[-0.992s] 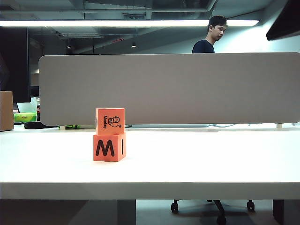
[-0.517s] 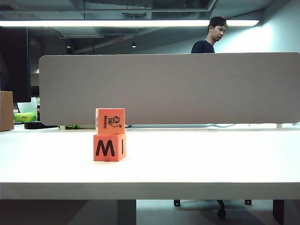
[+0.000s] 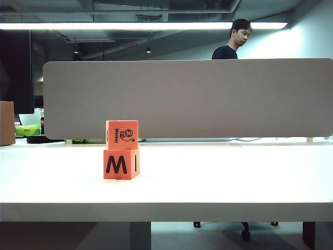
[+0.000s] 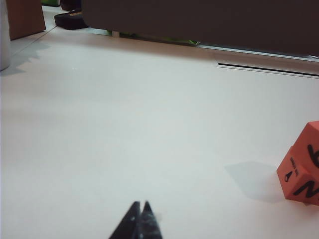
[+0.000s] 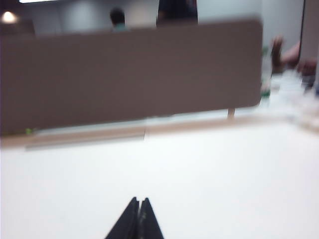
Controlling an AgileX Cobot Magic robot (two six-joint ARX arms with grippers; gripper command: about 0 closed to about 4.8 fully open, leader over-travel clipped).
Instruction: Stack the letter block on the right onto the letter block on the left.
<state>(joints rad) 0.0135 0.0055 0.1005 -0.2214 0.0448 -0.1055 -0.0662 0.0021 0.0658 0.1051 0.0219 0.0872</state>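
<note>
Matt blocks, foam prob.; smooth table.

A white desk fills the foreground, backed by a long grey partition panel with rounded corners. Behind the panel stands a man in a dark shirt, head bowed. A bright strip light runs beneath a dark ceiling of exposed ducts. At far left sit a brown cardboard box and a green item. Chair castors show under the desk
</note>
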